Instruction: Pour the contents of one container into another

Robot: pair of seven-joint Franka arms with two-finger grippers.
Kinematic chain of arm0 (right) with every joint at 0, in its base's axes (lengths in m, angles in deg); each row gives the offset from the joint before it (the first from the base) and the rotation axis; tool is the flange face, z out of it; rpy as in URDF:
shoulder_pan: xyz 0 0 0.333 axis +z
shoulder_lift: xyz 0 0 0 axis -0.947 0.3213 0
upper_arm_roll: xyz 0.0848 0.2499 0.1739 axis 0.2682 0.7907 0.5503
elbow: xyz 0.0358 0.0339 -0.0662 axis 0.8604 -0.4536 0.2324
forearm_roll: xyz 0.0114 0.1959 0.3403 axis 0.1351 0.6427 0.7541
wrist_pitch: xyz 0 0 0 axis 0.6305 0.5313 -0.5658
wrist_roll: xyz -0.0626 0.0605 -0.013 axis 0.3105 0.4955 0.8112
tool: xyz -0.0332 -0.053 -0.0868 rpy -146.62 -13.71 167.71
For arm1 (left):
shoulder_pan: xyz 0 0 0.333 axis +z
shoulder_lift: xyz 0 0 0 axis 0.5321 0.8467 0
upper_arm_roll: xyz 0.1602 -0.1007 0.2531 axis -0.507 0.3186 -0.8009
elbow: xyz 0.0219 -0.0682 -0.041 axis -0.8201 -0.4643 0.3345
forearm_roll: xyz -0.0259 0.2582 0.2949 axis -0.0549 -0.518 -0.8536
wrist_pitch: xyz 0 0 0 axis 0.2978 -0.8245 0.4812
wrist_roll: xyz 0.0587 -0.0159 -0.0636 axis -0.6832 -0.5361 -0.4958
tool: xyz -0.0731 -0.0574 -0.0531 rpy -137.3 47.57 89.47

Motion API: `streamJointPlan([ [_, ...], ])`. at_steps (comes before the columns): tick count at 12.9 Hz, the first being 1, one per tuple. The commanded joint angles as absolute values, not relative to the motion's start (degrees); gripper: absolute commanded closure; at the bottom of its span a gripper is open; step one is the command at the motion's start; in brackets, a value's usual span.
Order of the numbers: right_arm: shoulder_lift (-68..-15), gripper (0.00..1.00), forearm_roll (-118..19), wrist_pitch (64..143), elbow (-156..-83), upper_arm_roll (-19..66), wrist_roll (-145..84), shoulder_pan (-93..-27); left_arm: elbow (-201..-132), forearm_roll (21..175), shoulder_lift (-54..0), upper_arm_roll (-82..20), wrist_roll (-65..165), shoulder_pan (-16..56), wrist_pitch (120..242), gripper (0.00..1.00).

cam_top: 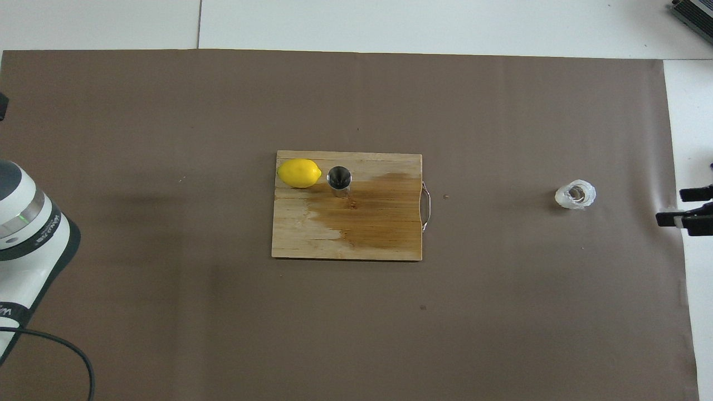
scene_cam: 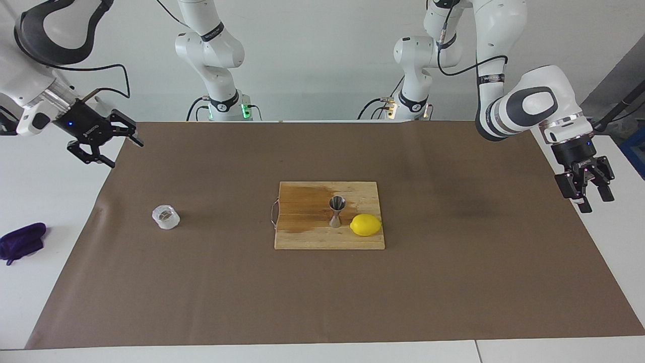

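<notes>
The squat clear glass cup point(scene_cam: 166, 217) point(cam_top: 575, 195) stands on the brown mat toward the right arm's end. The steel jigger point(scene_cam: 336, 211) point(cam_top: 338, 180) stands upright on the wooden cutting board point(scene_cam: 307, 237) point(cam_top: 312, 239) at mid-table, right beside a lemon. My right gripper point(scene_cam: 124, 151) point(cam_top: 683, 206) hangs open in the air over the mat's edge, apart from the cup. My left gripper point(scene_cam: 596, 202) hangs open over the other end of the mat, with nothing in it. In the overhead view only the left arm's body shows.
A yellow lemon point(scene_cam: 366, 225) point(cam_top: 299, 173) lies on the board beside the jigger. A dark wet stain point(scene_cam: 307, 201) point(cam_top: 373, 211) covers part of the board. A purple cloth point(scene_cam: 21, 241) lies on the white table off the mat at the right arm's end.
</notes>
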State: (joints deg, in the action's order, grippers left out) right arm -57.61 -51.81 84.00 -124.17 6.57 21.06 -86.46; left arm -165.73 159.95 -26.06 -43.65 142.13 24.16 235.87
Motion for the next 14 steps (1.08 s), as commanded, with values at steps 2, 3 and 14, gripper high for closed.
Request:
streamJointPlan([
  [2, -55.49, 0.00, -43.93, 84.88, -128.52, 7.02, 42.53, -89.45, -163.93, 154.51, -24.92, -43.27, 143.14, 25.29, 235.06, 0.19],
  [3, -53.99, 0.00, -43.83, 85.50, -128.18, 7.02, 48.26, -90.32, -163.76, 152.22, -24.75, -43.27, 143.14, 26.68, 233.93, 0.19],
  [14, -37.65, 0.00, -33.81, 84.01, -123.36, 7.11, 84.15, -94.90, -142.24, 110.14, -20.18, -52.66, 142.18, 39.79, 189.49, 0.08],
])
